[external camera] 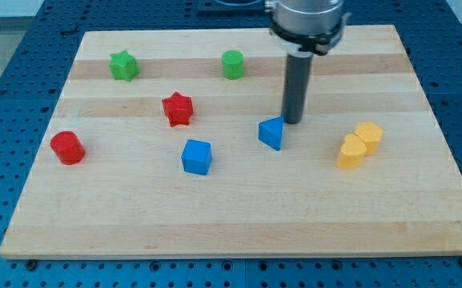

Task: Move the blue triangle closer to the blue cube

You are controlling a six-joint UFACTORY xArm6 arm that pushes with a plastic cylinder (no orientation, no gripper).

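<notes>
My tip [293, 122] touches the blue triangle [271, 133] mid-board, on its top-right side. Blue cube [196, 157] lies apart, just left of the board's middle. No gripper, just a rod.

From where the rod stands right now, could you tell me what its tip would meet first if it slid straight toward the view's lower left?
My tip sits just up and right of the blue triangle block, so it would likely meet that first. The blue cube lies further along, roughly the same way; depth is uncertain.

A straight dark rod ending in my tip [293, 122] hangs from a silver-grey cylindrical collar.
</notes>
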